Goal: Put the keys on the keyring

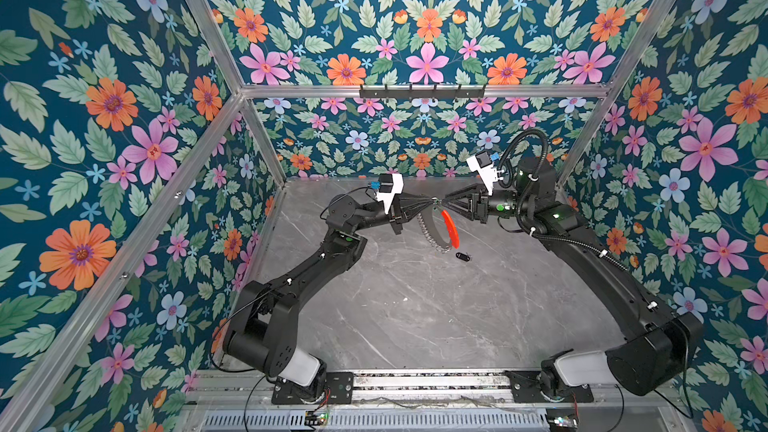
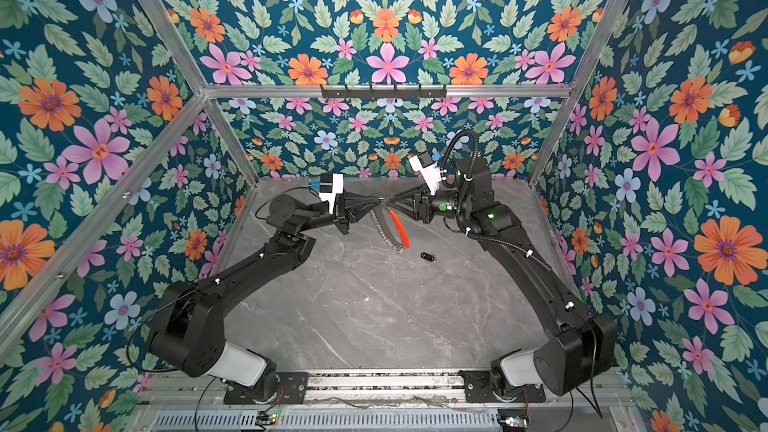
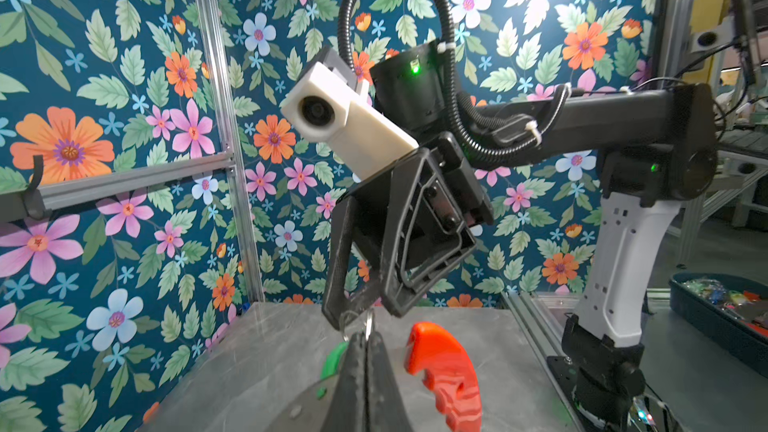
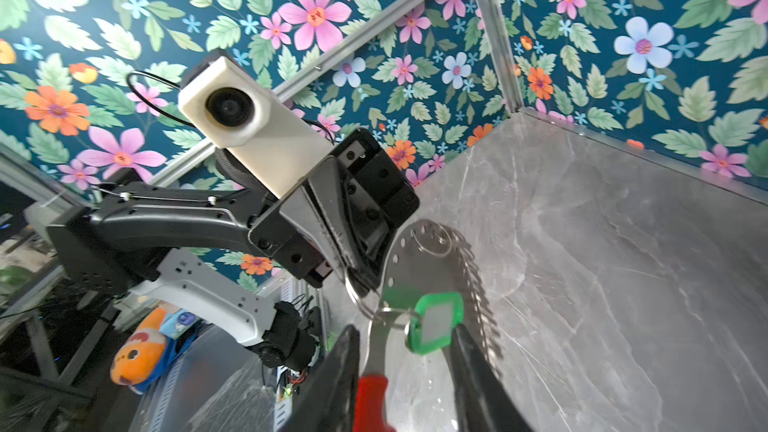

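In both top views the keyring [image 1: 436, 228] [image 2: 388, 228] hangs on edge above the table, its red-orange arc [image 1: 451, 228] to the right and the fringe of split rings [image 1: 427, 234] to the left. My left gripper [image 1: 428, 201] [image 3: 366, 336] is shut on the keyring's top edge. My right gripper [image 1: 446, 202] [image 4: 405, 338] faces it tip to tip and stands open. The green-tagged key [image 4: 436, 320] hangs from a split ring between the right gripper's fingers [image 4: 469, 351], ungripped. The black-fob key [image 1: 462, 257] [image 2: 427, 257] lies on the table below the keyring.
A grey marble table [image 1: 395, 305] sits inside floral walls with an aluminium frame. A black hook rail [image 1: 422, 91] crosses the back wall. Outside the cell are a dark bin of small items [image 3: 719, 317] and an orange plush toy [image 4: 141, 357].
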Tool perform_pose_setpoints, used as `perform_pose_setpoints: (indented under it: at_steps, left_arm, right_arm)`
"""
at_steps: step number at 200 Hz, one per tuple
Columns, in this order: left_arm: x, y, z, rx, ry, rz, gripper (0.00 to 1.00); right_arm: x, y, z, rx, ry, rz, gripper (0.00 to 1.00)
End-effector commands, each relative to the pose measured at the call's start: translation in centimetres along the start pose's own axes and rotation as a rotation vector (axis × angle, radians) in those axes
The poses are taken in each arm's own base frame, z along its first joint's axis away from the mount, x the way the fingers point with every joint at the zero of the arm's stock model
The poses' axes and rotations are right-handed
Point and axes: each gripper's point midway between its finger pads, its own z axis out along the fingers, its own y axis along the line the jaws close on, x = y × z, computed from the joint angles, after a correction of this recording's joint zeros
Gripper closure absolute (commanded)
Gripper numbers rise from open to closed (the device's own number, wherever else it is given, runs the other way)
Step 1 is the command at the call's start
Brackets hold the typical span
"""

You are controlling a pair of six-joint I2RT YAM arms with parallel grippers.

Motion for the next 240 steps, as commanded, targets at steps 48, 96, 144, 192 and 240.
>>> perform_pose_setpoints:
  at_steps: [48,96,144,192,240]
  left_arm:
    - [-3.0,-0.9,-0.1,0.035,-0.121,0.028,1.00]
    - [-3.6,-0.9,0.0,0.039,-0.134,0.027,1.00]
    - [-3.6,-0.6,0.2,0.040,-0.136,0.015,1.00]
    - [-4.2,0.0,0.1,0.002,-0.169,0.020,1.00]
    - [-4.1,1.0,-0.1,-0.041,-0.200,0.013,1.00]
  right_arm:
    - [-1.2,2.2,0.1,-0.135,-0.034,-0.025,0.64]
    - [-1.1,2.6,0.2,-0.167,-0.030,-0.023,0.67]
    - [-0.9,2.9,0.7,-0.169,-0.027,-0.033,0.82]
    - [-0.3,2.8,1.5,-0.162,-0.008,-0.032,1.00]
    - [0.9,2.7,2.8,-0.149,0.030,-0.030,1.00]
